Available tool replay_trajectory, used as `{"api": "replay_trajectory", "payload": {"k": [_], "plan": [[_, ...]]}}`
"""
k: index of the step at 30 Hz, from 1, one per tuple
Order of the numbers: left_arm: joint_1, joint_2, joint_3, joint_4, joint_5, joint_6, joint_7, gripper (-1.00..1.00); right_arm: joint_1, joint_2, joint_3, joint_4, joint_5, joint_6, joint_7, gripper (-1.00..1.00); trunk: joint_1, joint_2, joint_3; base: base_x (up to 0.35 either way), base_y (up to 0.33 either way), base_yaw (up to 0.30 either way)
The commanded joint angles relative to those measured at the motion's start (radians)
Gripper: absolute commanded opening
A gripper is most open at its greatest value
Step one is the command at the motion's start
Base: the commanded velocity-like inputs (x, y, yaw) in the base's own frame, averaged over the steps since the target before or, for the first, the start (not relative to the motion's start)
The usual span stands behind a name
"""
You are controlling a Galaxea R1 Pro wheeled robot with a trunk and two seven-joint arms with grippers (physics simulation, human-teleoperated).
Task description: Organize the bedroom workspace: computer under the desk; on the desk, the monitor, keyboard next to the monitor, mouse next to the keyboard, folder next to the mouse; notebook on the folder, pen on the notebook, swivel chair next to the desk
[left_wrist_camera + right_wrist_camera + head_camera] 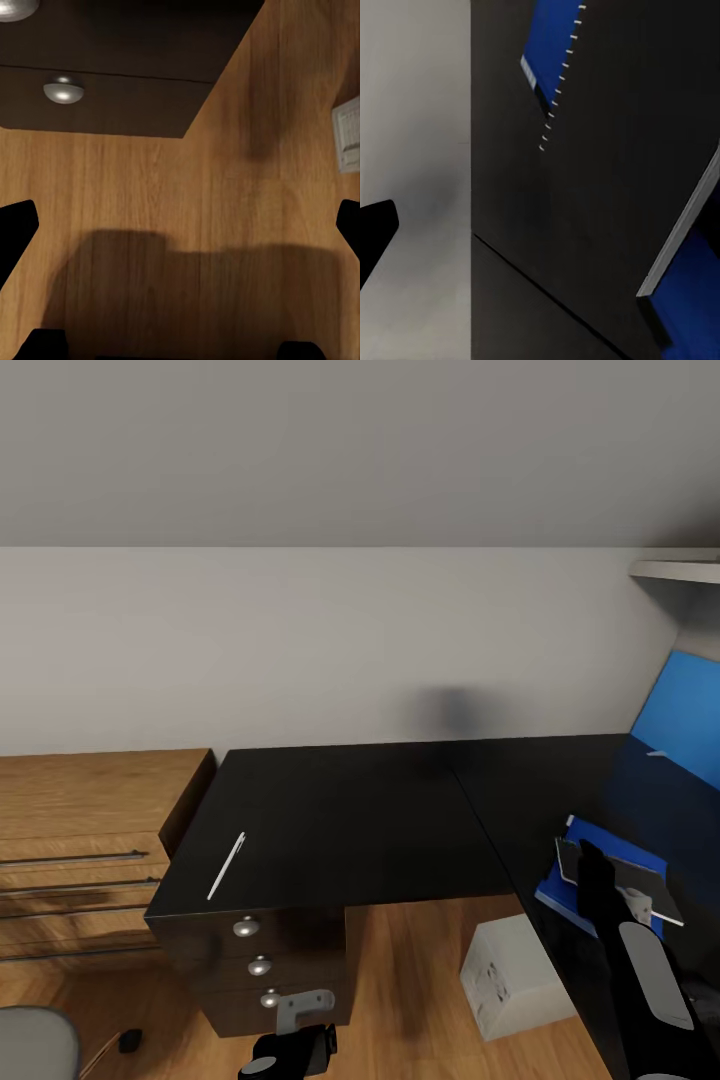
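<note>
The white pen (226, 866) lies on the black desk (350, 820) near its left front corner. At the right end of the desk, the dark notebook (640, 882) rests on the blue folder (556, 895). My right gripper (595, 865) hovers just over the notebook's left part and is open. Its wrist view shows the notebook's pale page edge (679, 229), the folder (690, 300) beneath it and one fingertip (376, 229) far out at the side. The silver-grey computer (510, 972) stands on the floor under the desk. Low by the drawers, my left gripper (290, 1050) is open above the bare floor (180, 225).
A black drawer unit with silver knobs (247, 927) stands under the desk's left end, with an oak dresser (80, 800) to its left. The grey swivel chair's edge (30, 1040) shows at the bottom left. The blue back panel (685, 715) rises at the right.
</note>
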State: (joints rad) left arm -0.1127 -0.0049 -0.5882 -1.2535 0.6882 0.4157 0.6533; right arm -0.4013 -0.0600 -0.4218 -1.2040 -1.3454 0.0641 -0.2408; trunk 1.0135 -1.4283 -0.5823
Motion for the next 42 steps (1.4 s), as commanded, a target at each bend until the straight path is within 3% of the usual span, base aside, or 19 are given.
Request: {"api": "replay_trajectory", "payload": {"k": [1, 13, 40, 42], "plan": [[-0.001, 0.0, -0.001, -0.001, 0.007, 0.002, 0.008, 1.0, -0.001, 0.0, -0.002, -0.002, -0.004, 0.005, -0.005, 1.0, 0.0, -0.001, -0.001, -0.014, 0.0, 0.0], [-0.001, 0.001, -0.002, 0.0, 0.008, 0.003, 0.009, 1.0, -0.001, 0.001, 0.0, 0.0, -0.004, 0.005, -0.005, 1.0, 0.0, -0.001, -0.001, -0.094, 0.0, 0.0], [-0.001, -0.001, -0.004, 0.002, 0.01, 0.004, 0.009, 1.0, -0.001, 0.004, 0.005, -0.002, -0.005, 0.002, -0.004, 1.0, -0.104, 0.188, 0.084, 0.0, 0.0, 0.0], [-0.001, -0.001, -0.005, 0.008, 0.01, 0.005, 0.009, 1.0, -0.001, 0.007, 0.005, -0.035, -0.004, 0.001, 0.001, 1.0, -0.111, 0.202, 0.09, 0.0, 0.0, 0.0]]}}
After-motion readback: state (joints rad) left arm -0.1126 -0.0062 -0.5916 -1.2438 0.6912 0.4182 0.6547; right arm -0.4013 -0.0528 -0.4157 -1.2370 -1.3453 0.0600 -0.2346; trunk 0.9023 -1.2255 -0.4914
